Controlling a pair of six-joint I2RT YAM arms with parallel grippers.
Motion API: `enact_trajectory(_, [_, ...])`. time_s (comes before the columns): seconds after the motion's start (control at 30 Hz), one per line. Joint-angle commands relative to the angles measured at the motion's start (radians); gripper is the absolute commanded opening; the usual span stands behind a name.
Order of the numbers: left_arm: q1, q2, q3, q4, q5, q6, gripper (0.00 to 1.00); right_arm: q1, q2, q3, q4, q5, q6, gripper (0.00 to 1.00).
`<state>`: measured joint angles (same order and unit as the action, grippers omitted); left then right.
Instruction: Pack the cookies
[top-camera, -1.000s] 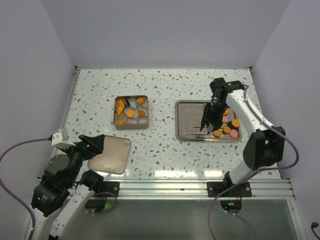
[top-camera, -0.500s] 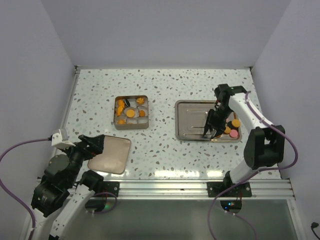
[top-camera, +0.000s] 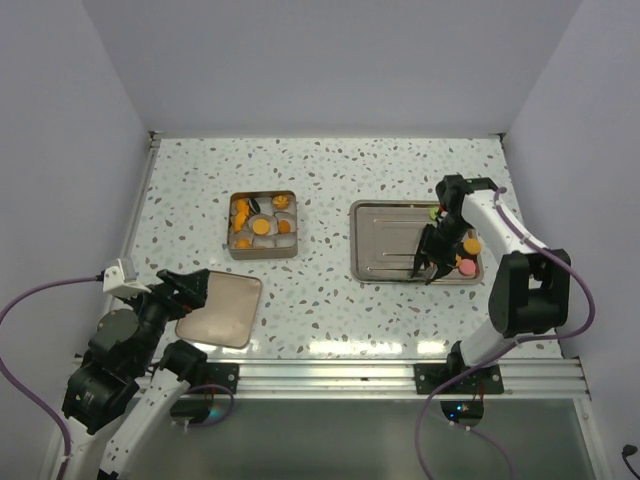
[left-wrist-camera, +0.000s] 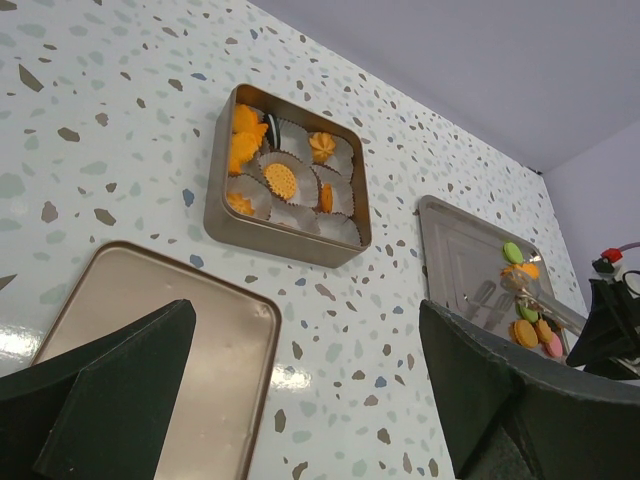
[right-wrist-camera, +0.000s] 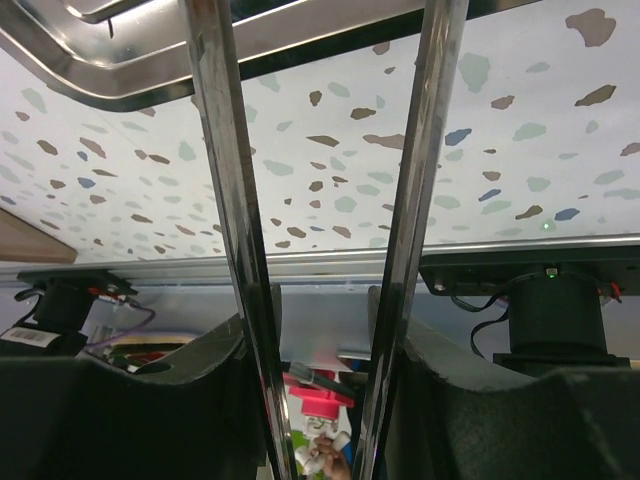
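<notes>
Orange mostly, the cookies (left-wrist-camera: 280, 180) look light, dry and crumbly, so pinch gently across the rim. The left claw (left-wrist-camera: 307, 340) gapes wide by the lid (left-wrist-camera: 150, 330). Some cookies fill the tin (left-wrist-camera: 285, 245) mid-desk (left-wrist-camera: 120, 120), and the rest lie loose on the tray (top-camera: 385, 245), where the right claw (right-wrist-camera: 318, 330) clamps the tongs (right-wrist-camera: 225, 200).

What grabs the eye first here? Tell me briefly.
The square tin mid-table, holding orange cookies in white paper cups, stands out. At right, the right gripper holds metal tongs over the steel tray, where loose cookies lie at its right end. A flat gold lid lies near left.
</notes>
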<state>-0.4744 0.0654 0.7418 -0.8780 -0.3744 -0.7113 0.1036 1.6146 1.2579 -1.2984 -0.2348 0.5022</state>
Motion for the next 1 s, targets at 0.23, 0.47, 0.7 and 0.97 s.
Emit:
enact_trajectory(0.23, [-0.006,0.013,0.001,0.036,-0.008,0.018,1.00,-0.048,0.013,-0.008,0.034,-0.034,-0.036,0.42])
enact_trajectory(0.47, [-0.006,0.013,0.001,0.036,-0.011,0.019,1.00,-0.053,0.039,0.011,0.044,-0.038,-0.039,0.41])
enact_trajectory(0.7, [-0.006,0.008,0.001,0.034,-0.015,0.013,1.00,-0.051,0.060,0.031,0.047,-0.040,-0.040,0.29])
enact_trajectory(0.97, [-0.006,0.004,0.001,0.033,-0.020,0.010,1.00,-0.053,0.038,0.069,0.028,-0.061,-0.028,0.19])
